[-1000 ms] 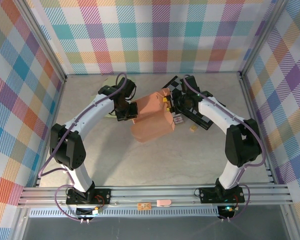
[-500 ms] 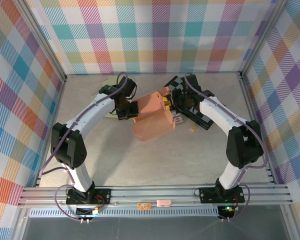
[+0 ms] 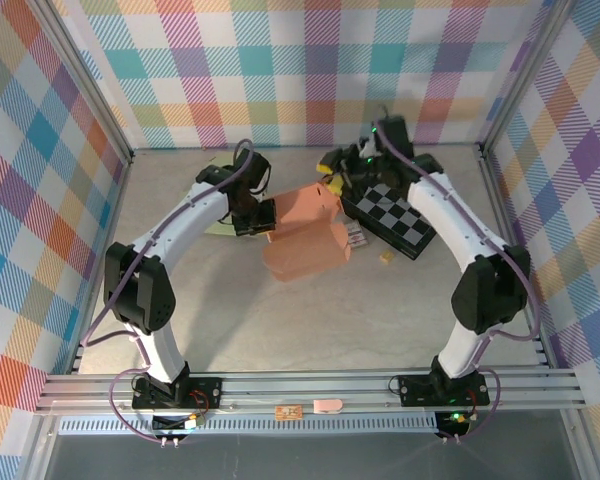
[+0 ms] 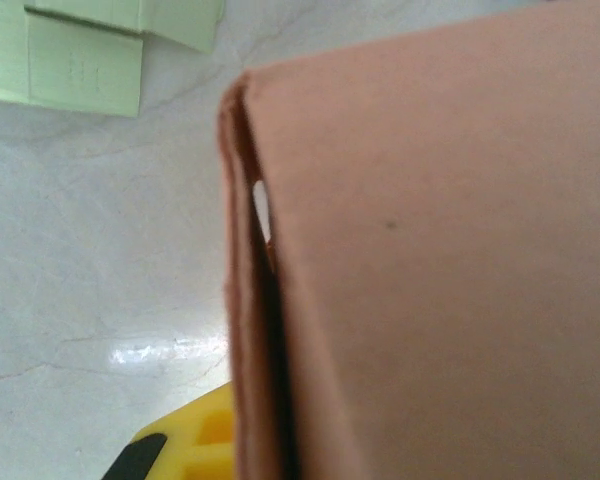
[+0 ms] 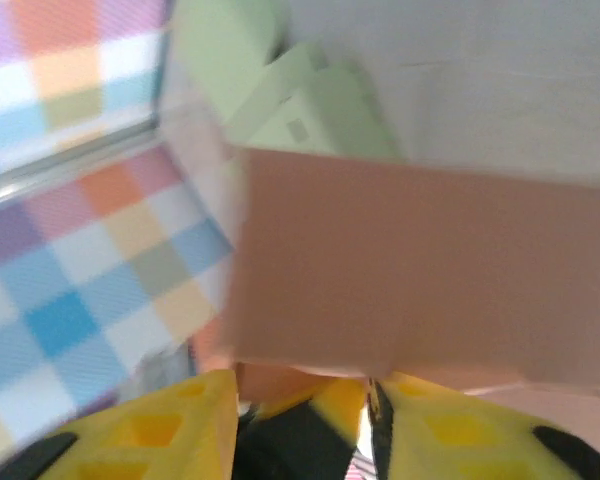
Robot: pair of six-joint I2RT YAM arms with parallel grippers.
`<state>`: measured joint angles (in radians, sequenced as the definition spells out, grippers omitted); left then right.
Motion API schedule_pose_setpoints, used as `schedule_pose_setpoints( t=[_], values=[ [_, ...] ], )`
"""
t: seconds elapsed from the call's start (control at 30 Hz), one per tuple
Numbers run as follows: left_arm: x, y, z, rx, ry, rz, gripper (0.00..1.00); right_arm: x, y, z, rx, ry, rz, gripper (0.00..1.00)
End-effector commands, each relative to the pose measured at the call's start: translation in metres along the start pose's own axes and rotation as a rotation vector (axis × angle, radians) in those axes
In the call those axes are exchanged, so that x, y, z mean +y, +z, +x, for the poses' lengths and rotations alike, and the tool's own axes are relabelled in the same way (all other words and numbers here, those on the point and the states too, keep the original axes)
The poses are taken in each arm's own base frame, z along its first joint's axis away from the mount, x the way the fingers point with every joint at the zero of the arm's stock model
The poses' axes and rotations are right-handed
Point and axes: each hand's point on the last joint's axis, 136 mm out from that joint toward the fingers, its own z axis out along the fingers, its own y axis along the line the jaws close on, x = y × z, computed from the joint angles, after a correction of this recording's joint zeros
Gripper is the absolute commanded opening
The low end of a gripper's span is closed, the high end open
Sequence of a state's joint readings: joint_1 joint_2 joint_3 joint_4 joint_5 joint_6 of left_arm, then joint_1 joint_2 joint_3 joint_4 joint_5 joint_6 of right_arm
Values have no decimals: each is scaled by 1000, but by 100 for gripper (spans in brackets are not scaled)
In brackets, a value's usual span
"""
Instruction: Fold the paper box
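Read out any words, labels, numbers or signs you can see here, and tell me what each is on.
No readable text anywhere.
The paper box: plain salmon faces, no print.
The green sheet: a faint mark, too blurred to read.
The striped slip beside the box: too small to read.
The checkered board: squares only, no letters.

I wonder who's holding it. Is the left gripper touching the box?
Touching. The left wrist view shows the box edge running down against a yellow finger of the shut left gripper.
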<state>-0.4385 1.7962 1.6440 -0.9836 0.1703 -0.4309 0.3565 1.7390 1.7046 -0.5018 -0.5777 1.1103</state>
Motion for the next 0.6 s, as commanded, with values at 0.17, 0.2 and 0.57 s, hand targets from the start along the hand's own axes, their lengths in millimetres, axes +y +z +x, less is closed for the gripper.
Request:
schedule_pose_setpoints(
  t=[0.17,0.2,0.57],
  values=[
    [-14,-1,-29,49,200,154,0,12,-101,-62,-34,-263,-184,46],
    [-17,1,-31,61,217,179,0,6,-101,-68,-30,-272,-183,44],
    [-32,26,-66,103,282,281,0,-65,-47,-70,105,-433,-142,37]
  ],
)
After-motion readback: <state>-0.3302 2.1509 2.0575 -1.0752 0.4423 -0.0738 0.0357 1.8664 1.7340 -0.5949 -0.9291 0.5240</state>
